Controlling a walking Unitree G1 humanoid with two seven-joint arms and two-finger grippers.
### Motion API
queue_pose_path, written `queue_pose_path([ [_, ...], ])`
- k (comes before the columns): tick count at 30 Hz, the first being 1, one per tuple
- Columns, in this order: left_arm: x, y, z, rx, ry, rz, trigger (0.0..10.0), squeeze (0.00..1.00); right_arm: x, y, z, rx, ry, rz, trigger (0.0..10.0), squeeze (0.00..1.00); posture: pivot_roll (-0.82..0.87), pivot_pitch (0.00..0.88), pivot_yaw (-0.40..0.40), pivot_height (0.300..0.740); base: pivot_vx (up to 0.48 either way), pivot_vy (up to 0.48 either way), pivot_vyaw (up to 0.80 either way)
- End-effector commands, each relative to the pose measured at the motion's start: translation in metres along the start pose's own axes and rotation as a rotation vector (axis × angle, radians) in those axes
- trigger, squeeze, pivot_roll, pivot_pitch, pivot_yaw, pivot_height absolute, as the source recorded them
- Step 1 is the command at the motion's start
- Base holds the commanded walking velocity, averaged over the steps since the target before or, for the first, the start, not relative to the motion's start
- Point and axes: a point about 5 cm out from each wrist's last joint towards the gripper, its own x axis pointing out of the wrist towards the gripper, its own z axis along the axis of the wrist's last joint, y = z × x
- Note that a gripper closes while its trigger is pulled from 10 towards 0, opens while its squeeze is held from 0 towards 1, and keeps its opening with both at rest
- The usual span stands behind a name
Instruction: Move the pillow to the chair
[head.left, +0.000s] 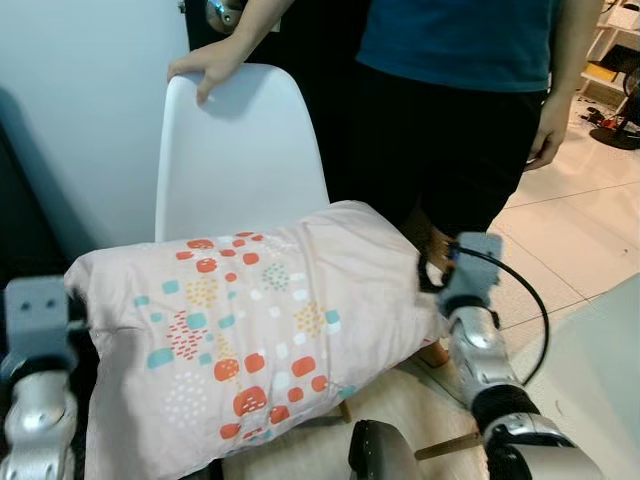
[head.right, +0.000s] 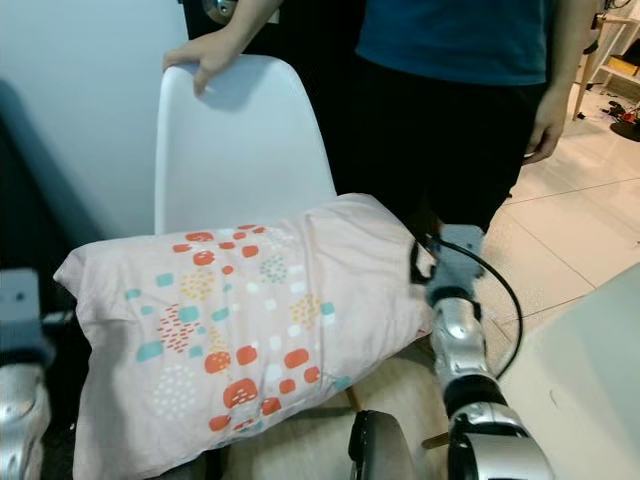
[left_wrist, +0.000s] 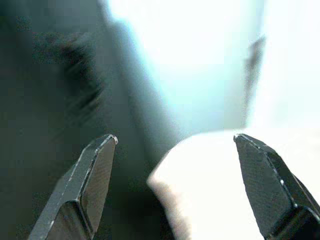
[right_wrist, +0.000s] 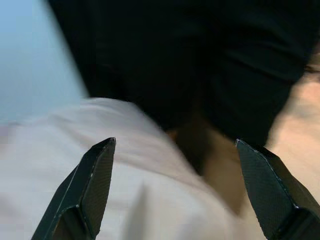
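My left hand (left_wrist: 172, 190) and right hand (right_wrist: 175, 190), both fingers spread wide, have let go of the pillow (head.left: 250, 330) on the chair (head.left: 235, 150); I should leave it on the seat and draw them back.

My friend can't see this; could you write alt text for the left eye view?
A pink patterned pillow rests on a white chair between two silver robot arms. A person's hand grips the chair's back.
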Motion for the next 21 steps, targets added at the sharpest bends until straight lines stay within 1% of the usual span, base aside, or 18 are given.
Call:
queue_pose_path([
  [1, 0.006, -0.043, 0.011, -0.13, -0.04, -0.221, 10.0, 0.0, 0.001, 0.011, -0.007, 0.04, 0.055, 0.053, 10.0, 0.0, 0.07, 0.0, -0.12, 0.552, 0.0, 0.0, 0.0],
  [2, 0.007, -0.062, 0.009, -0.133, -0.03, -0.304, 10.0, 0.0, 0.0, 0.016, -0.01, 0.017, 0.074, 0.071, 10.0, 0.0, 0.07, 0.0, -0.123, 0.552, 0.0, 0.0, 0.0],
  [4, 0.007, -0.062, 0.009, -0.133, -0.03, -0.304, 10.0, 0.0, 0.0, 0.016, -0.01, 0.017, 0.074, 0.071, 10.0, 0.0, 0.07, 0.0, -0.123, 0.552, 0.0, 0.0, 0.0],
  [5, 0.006, -0.073, 0.006, -0.122, -0.022, -0.35, 10.0, 0.0, -0.001, 0.019, -0.012, -0.001, 0.083, 0.081, 10.0, 0.0, 0.07, 0.0, -0.123, 0.552, 0.0, 0.0, 0.0],
  [6, 0.004, -0.086, -0.006, -0.041, 0.037, -0.401, 10.0, 0.0, -0.002, 0.023, -0.016, -0.007, 0.103, 0.095, 10.0, 0.0, 0.06, 0.0, -0.123, 0.552, 0.0, 0.0, 0.0],
  [7, 0.0, -0.096, -0.024, 0.072, 0.133, -0.452, 10.0, 0.0, -0.004, 0.029, -0.024, -0.022, 0.165, 0.131, 10.0, 0.0, 0.06, 0.0, -0.124, 0.552, 0.0, 0.0, 0.0],
  [8, 0.0, -0.096, -0.024, 0.072, 0.133, -0.452, 10.0, 0.0, -0.004, 0.029, -0.024, -0.022, 0.165, 0.131, 10.0, 0.0, 0.06, 0.0, -0.124, 0.552, 0.0, 0.0, 0.0],
  [9, -0.004, -0.099, -0.041, 0.149, 0.235, -0.474, 10.0, 0.0, -0.008, 0.035, -0.035, -0.038, 0.256, 0.175, 10.0, 0.0, 0.06, 0.0, -0.123, 0.552, 0.0, 0.0, 0.0],
  [10, -0.004, -0.099, -0.041, 0.149, 0.235, -0.474, 10.0, 0.0, -0.008, 0.035, -0.035, -0.038, 0.256, 0.175, 10.0, 0.0, 0.06, 0.0, -0.123, 0.552, 0.0, 0.0, 0.0],
  [11, -0.007, -0.097, -0.052, 0.189, 0.308, -0.466, 10.0, 0.0, -0.011, 0.039, -0.043, -0.082, 0.325, 0.216, 10.0, 0.0, 0.06, 0.0, -0.123, 0.552, 0.0, 0.0, 0.0],
  [12, -0.01, -0.092, -0.063, 0.197, 0.391, -0.447, 10.0, 0.0, -0.014, 0.041, -0.05, -0.115, 0.38, 0.248, 10.0, 0.0, 0.06, 0.0, -0.119, 0.552, 0.0, 0.0, 0.0],
  [13, -0.013, -0.085, -0.073, 0.195, 0.457, -0.415, 10.0, 0.0, -0.014, 0.041, -0.052, -0.132, 0.399, 0.248, 10.0, 0.0, 0.05, 0.0, -0.112, 0.552, 0.0, 0.0, 0.0],
  [14, -0.013, -0.085, -0.073, 0.195, 0.457, -0.415, 10.0, 0.0, -0.014, 0.041, -0.052, -0.132, 0.399, 0.248, 10.0, 0.0, 0.05, 0.0, -0.112, 0.552, 0.0, 0.0, 0.0],
  [15, -0.016, -0.081, -0.079, 0.195, 0.495, -0.394, 10.0, 0.0, -0.014, 0.04, -0.052, -0.139, 0.403, 0.243, 10.0, 0.0, 0.05, 0.0, -0.112, 0.552, 0.0, 0.0, 0.0],
  [16, -0.02, -0.074, -0.087, 0.222, 0.534, -0.386, 10.0, 0.0, -0.011, 0.037, -0.049, -0.145, 0.389, 0.208, 10.0, 0.0, 0.04, 0.0, -0.107, 0.552, 0.0, 0.0, 0.0],
  [19, -0.023, -0.07, -0.093, 0.239, 0.552, -0.39, 10.0, 0.0, -0.009, 0.034, -0.046, -0.149, 0.378, 0.184, 10.0, 0.0, 0.04, 0.0, -0.107, 0.552, 0.0, 0.0, 0.0],
  [20, -0.026, -0.063, -0.098, 0.25, 0.574, -0.385, 10.0, 0.0, -0.007, 0.028, -0.043, -0.146, 0.365, 0.136, 10.0, 0.0, 0.04, 0.0, -0.106, 0.552, 0.0, 0.0, 0.0],
  [21, -0.026, -0.063, -0.098, 0.25, 0.574, -0.385, 10.0, 0.0, -0.007, 0.028, -0.043, -0.146, 0.365, 0.136, 10.0, 0.0, 0.04, 0.0, -0.106, 0.552, 0.0, 0.0, 0.0],
])
